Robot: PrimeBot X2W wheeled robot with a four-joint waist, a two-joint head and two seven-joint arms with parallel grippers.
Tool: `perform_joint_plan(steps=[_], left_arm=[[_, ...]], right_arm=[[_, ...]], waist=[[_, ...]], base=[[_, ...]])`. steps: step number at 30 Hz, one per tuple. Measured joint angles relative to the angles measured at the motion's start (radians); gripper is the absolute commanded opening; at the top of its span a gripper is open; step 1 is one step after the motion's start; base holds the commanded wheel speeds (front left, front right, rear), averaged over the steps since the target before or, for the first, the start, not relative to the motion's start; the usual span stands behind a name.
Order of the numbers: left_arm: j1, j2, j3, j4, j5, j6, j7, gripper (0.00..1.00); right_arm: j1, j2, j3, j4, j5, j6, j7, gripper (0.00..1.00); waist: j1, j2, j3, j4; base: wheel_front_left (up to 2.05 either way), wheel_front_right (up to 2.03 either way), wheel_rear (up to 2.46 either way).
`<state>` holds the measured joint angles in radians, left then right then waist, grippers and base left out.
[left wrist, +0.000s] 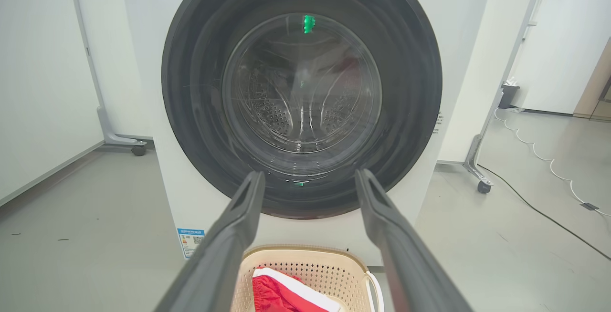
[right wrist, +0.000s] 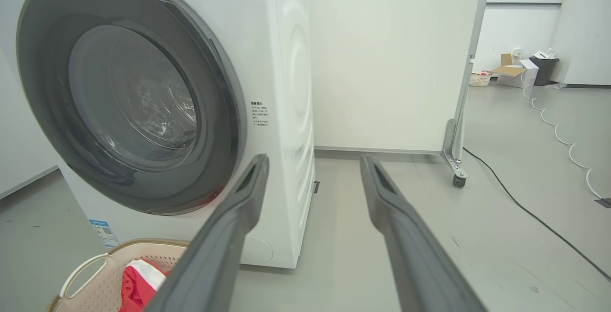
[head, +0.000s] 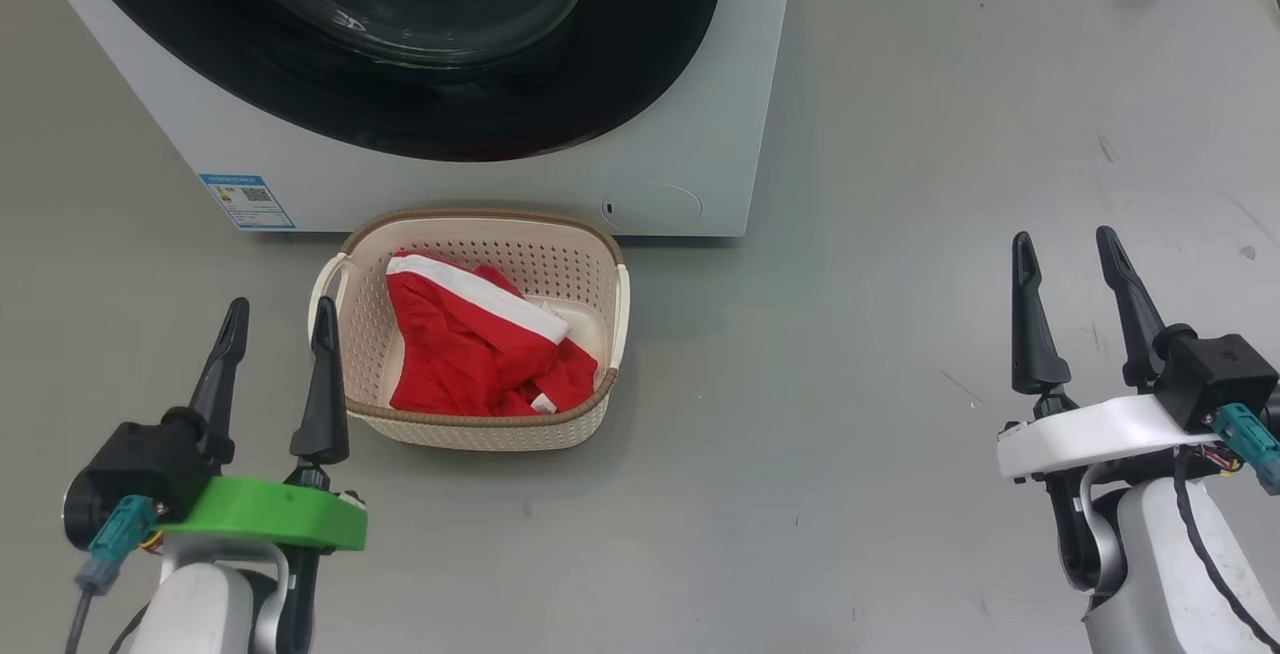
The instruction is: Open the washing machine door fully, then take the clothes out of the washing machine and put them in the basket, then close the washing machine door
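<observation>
Low at the left of the head view, the left gripper (head: 281,302) has its two dark fingers spread wide and nothing between them, its inner finger just beside the left loop handle of the basket (head: 470,421). The right gripper (head: 1062,234) is likewise wide open and empty, well apart from everything, over bare floor (head: 850,384). The clothes (head: 460,354) lie bunched inside the basket, which sits against the foot of the washing machine (head: 480,189). Above it the washing machine door (head: 640,54) looks shut flush to the front, so the task appears finished or very nearly so. The nearest risk is on the left. A forward or inward swing of that arm could hook a fingertip in the handle or shove the light basket aside, perhaps tipping the red fabric onto the floor. The other doubt is the door. Whether it has latched cannot be told from these views, and if it merely rests against the seal it may drift open, leaving the last step undone. The right arm seems to threaten little where it is.
</observation>
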<state>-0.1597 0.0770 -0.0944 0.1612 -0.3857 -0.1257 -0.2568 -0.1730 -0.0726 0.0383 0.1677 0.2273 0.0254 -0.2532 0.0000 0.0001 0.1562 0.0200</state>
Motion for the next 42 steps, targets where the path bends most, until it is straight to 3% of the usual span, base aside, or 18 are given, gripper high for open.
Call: perform_joint_plan(steps=[29, 30, 42], left_arm=[[0.014, 0.025, -0.041, -0.008, -0.038, 0.000, 0.000, 1.00], [0.018, 0.026, -0.041, -0.008, -0.039, 0.000, 0.000, 0.00], [0.067, -0.004, -0.054, 0.058, -0.076, 0.000, 0.001, 0.00]], right_arm=[[0.018, 0.010, -0.002, 0.000, -0.009, 0.017, 0.000, 1.00], [0.018, 0.010, -0.002, 0.000, -0.009, 0.017, 0.000, 0.00], [0.070, 0.033, -0.004, 0.081, 0.026, 0.017, 0.011, 0.00]], waist=[[0.0000, 0.0000, -0.018, 0.007], [0.0000, 0.0000, -0.019, 0.007], [0.0000, 0.0000, -0.022, 0.007]], base=[[0.00, 0.00, 0.00], [0.00, 0.00, 0.00], [0.00, 0.00, 0.00]])
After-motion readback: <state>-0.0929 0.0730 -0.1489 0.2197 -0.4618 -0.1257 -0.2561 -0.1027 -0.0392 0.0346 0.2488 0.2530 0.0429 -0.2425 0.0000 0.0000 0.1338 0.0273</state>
